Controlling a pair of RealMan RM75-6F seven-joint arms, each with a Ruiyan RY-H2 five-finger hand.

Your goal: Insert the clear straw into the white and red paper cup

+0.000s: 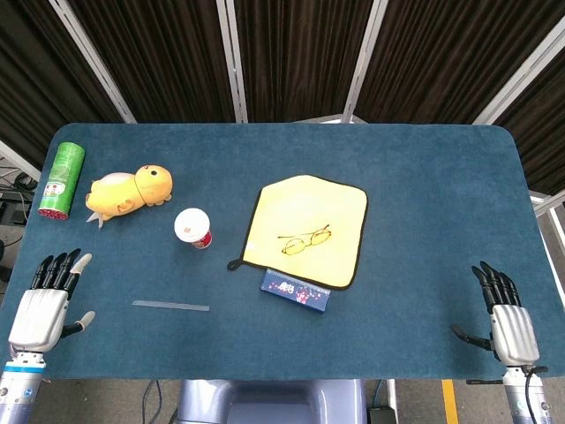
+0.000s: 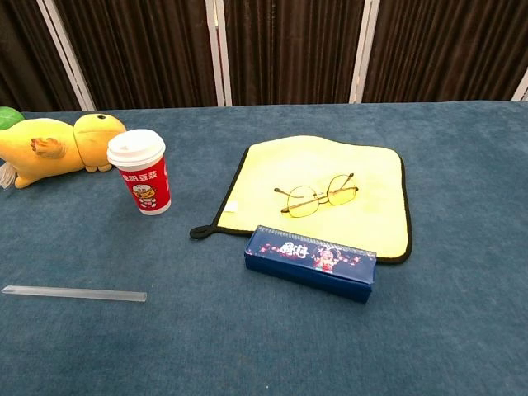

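On the table (image 1: 424, 177) — straw (image 1: 170, 306) flat, cup (image 1: 192, 227) upright (lidded), apart.

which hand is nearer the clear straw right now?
Left. The left hand hovers open at the table's near left corner, just left of the clear straw. The right hand hovers open at the near right corner, across the table from it.

1 straw (image 1: 170, 306), 1 cup (image 1: 193, 227), 1 plush (image 1: 129, 192), 1 can (image 1: 61, 180), 1 cloth (image 1: 305, 230), 1 glasses (image 1: 305, 238), 1 box (image 1: 296, 291), 2 hands (image 1: 42, 309).
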